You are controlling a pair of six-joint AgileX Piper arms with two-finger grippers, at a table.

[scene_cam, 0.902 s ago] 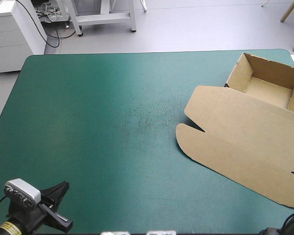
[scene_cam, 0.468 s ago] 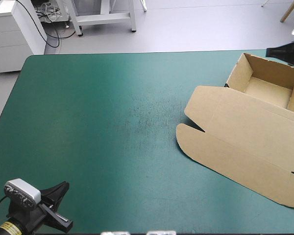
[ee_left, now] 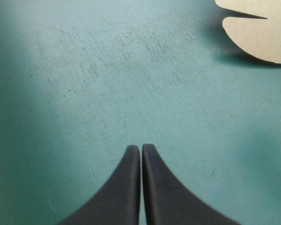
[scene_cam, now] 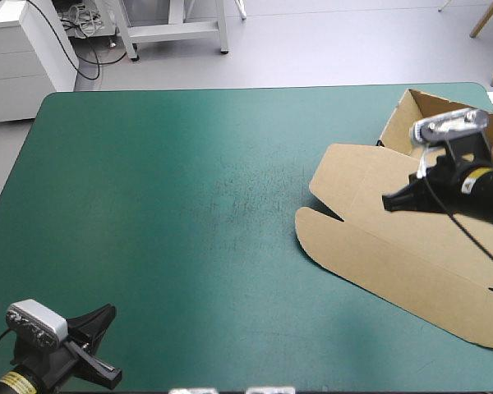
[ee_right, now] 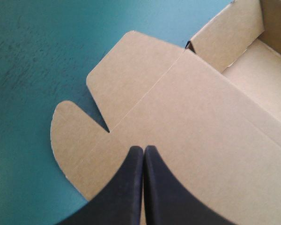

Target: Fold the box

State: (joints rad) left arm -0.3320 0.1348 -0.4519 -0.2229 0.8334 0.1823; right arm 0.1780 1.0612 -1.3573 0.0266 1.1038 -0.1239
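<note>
The box (scene_cam: 370, 246) lies on the right half of my table (scene_cam: 164, 164), from about 1 o'clock down to 4 o'clock. It is a brown board sheet, part built. At the far right corner it forms an open tray with its walls raised, and the inside floor is bare. From the tray's near wall the lid lies flat on the teal-green cover, stretching towards the near edge. Straight crease lines run along the lid. Its end towards 9 o'clock is cut into two rounded flaps with a narrow pointed notch between them. A second small notch shows at the lid's 3 o'clock end.

My right tool (scene_cam: 388, 203) is over the lid, fingers pressed together in one point that aims towards 9 o'clock. Its wrist view puts that point just beside the notch between the flaps. It does not touch the board.

My left tool (scene_cam: 109, 312) is at the table's 7 o'clock corner, fingers together too, over bare cover. It is well apart from the box, with the rounded flaps ahead of it.
</note>
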